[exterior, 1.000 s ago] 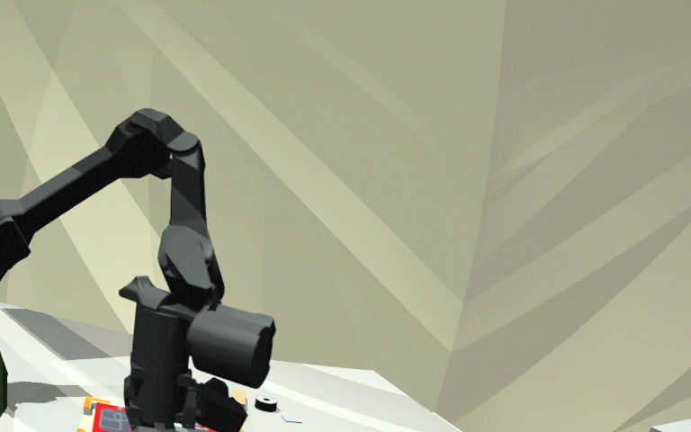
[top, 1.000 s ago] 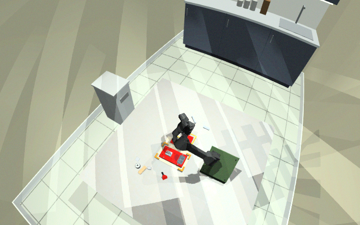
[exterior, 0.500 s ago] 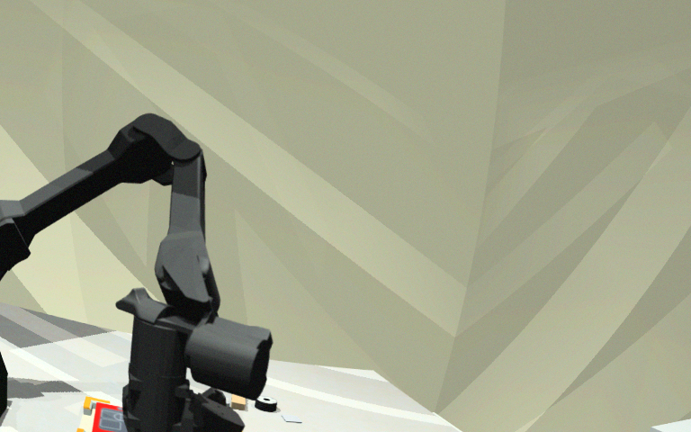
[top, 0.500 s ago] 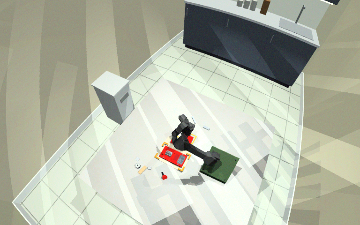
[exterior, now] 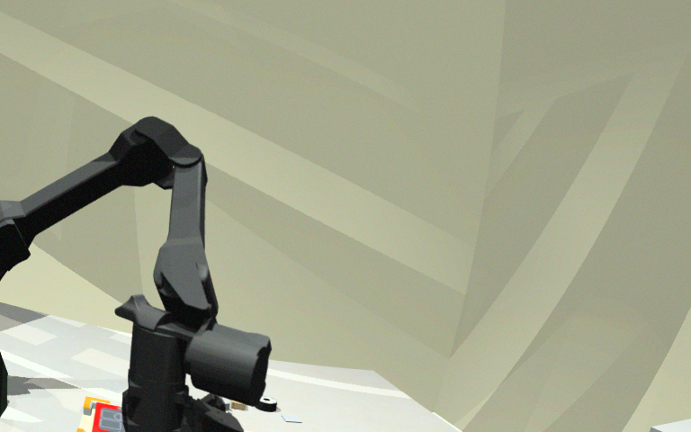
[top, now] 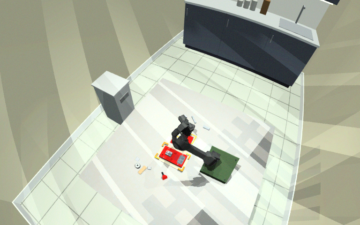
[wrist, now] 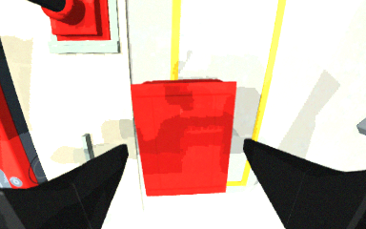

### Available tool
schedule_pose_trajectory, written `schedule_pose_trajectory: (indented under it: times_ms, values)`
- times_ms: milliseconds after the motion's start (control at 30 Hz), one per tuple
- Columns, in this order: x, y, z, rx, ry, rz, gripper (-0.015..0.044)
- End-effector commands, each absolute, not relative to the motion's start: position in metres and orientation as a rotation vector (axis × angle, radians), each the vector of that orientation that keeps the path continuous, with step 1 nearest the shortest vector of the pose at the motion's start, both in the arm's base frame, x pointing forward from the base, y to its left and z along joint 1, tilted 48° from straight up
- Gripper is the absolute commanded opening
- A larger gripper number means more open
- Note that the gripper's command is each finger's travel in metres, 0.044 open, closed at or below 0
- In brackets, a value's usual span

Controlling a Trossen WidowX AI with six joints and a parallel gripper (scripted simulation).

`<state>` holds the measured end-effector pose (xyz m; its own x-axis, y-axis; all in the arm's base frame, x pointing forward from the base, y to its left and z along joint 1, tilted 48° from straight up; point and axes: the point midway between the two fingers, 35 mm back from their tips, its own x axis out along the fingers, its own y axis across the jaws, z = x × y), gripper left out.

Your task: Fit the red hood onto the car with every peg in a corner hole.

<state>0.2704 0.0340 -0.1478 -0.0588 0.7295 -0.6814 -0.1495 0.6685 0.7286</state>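
Observation:
The red hood lies roof up on the table, partly inside a yellow outline. In the top view the arm partly covers the hood. My gripper is open; one fingertip is left and one right of the hood's lower half in the wrist view, with gaps on both sides. The tips are hidden in the top view. The red chassis sits in the jig with its grey engine block; the pegs are too small to make out clearly. Part of the chassis also shows at the left edge of the wrist view.
A red part with a black stem stands in a grey-rimmed holder beyond the hood, to the left. The arm's green base board is right of the jig. A ring, tan block, red-and-black piece and grey strip lie around.

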Motion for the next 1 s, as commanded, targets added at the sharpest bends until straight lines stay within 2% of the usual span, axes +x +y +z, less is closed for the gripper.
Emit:
schedule_pose_trajectory:
  times_ms: [0, 800, 933, 967]
  values:
    - [0.2696, 0.0365, -0.1497, 0.521, 1.464, 0.771, 0.044]
    - [0.2687, 0.0453, -0.1575, 0.521, 1.464, 0.772, 0.044]
    - [0.2696, 0.0433, -0.156, 0.513, 1.463, 0.772, 0.0335]
    - [0.2696, 0.0433, -0.156, 0.513, 1.463, 0.772, 0.0328]
